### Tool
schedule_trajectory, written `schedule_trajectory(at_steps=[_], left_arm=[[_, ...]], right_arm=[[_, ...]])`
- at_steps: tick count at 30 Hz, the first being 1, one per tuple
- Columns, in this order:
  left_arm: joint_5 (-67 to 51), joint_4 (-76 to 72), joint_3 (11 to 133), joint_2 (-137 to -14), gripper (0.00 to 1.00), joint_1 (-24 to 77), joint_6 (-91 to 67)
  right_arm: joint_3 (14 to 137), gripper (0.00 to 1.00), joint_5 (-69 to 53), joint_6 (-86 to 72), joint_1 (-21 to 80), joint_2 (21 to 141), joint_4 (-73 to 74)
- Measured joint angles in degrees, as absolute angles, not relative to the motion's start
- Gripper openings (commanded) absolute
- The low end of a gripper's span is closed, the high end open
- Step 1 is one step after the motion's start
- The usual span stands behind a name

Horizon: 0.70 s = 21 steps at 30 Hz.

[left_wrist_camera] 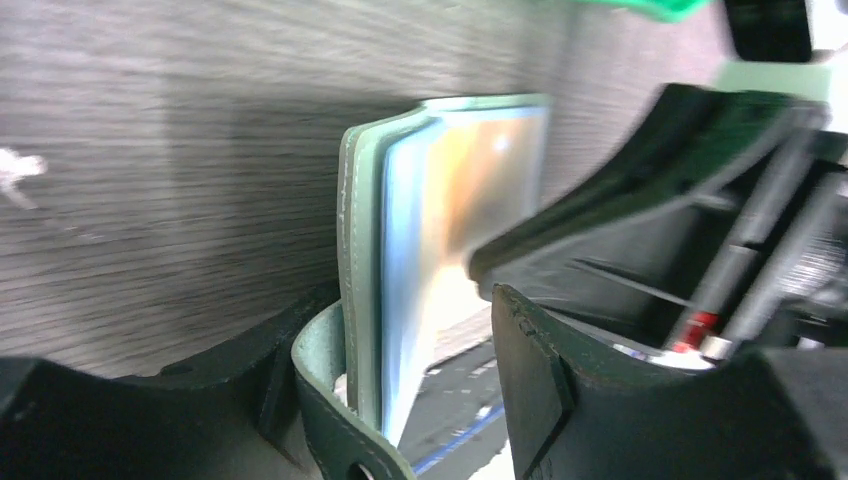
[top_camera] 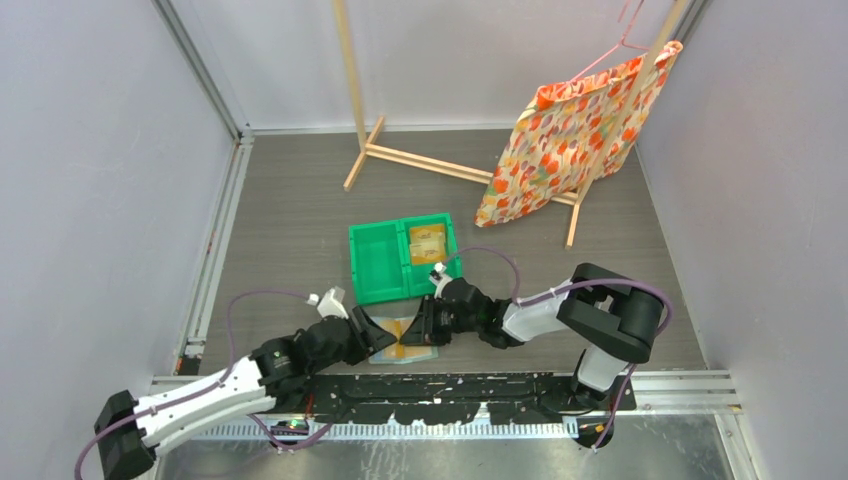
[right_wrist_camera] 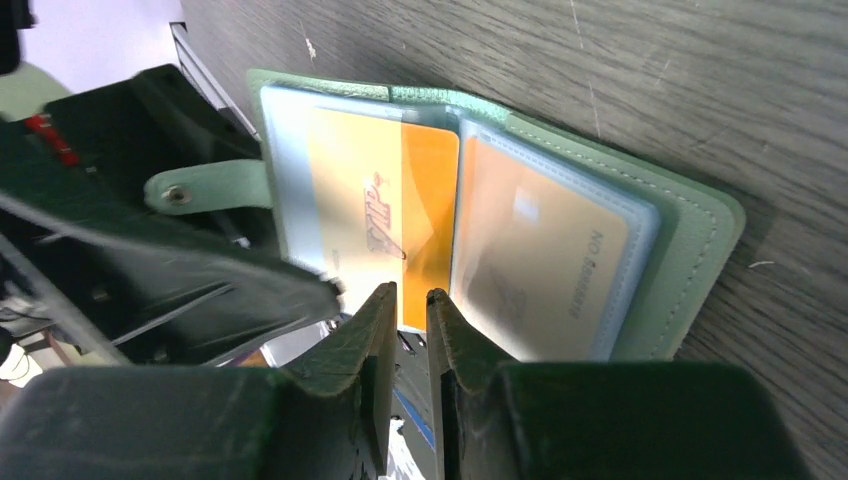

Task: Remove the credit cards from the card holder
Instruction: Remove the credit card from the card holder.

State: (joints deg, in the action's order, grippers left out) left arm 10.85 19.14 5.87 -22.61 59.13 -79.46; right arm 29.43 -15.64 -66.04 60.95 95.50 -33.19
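The card holder [right_wrist_camera: 690,230] lies open on the table at 6 o'clock of the green bin [top_camera: 380,268], between the two hands. The right hand [right_wrist_camera: 411,318] is shut almost fully, with its fingertips in front of an orange card [right_wrist_camera: 432,200] and nothing pinched between them. That card is still mostly seated in the holder's middle sleeve. The left hand [left_wrist_camera: 408,300] is part open and straddles the holder's upturned left leaf. In that blurred view it seems to brace the leaf rather than clamp it, since a gap shows beside one finger. Some loose cards [top_camera: 427,243] already lie in the bin's right compartment.

There is no pinch on the card yet, so a quick pull could slip off. If the left hand gives no real hold, the sleeve's friction may drag the whole holder along. The paler part beside the orange is the same card, under the clear sleeve. The strap tab [right_wrist_camera: 205,187] lies against the left hand and may snag.

Room is tight: the hands nearly touch, the bin wall is just at 12 o'clock of the holder and the metal rail [top_camera: 450,385] is near at 6 o'clock. Freer table lies toward 10 o'clock, and upward.
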Motion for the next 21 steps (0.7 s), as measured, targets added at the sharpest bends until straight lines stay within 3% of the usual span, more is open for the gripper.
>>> schedule_trajectory(at_steps=[4, 8, 10, 14, 21], left_arm=[[10.94, 17.54, 6.63, -30.76, 0.42, 59.13, -78.87], [10.96, 15.84, 8.14, -36.56, 0.39, 59.11, -78.87], [10.94, 14.85, 8.43, -38.2, 0.33, 59.11, -78.87], [10.98, 14.57, 7.81, -38.11, 0.02, 59.11, -78.87], [10.37, 17.67, 5.52, -23.77, 0.01, 59.11, -78.54]], right_arm=[[29.43, 0.23, -15.62, -66.02, 60.95, 95.5, -33.15], [29.41, 0.25, -15.53, -66.02, 60.95, 95.48, -33.17], [29.12, 0.28, -15.49, -66.08, 60.66, 95.35, -33.21], [26.89, 0.37, -15.75, -66.67, 59.37, 94.37, -35.03], [21.04, 0.46, -19.64, -70.65, 55.0, 93.73, -45.32]])
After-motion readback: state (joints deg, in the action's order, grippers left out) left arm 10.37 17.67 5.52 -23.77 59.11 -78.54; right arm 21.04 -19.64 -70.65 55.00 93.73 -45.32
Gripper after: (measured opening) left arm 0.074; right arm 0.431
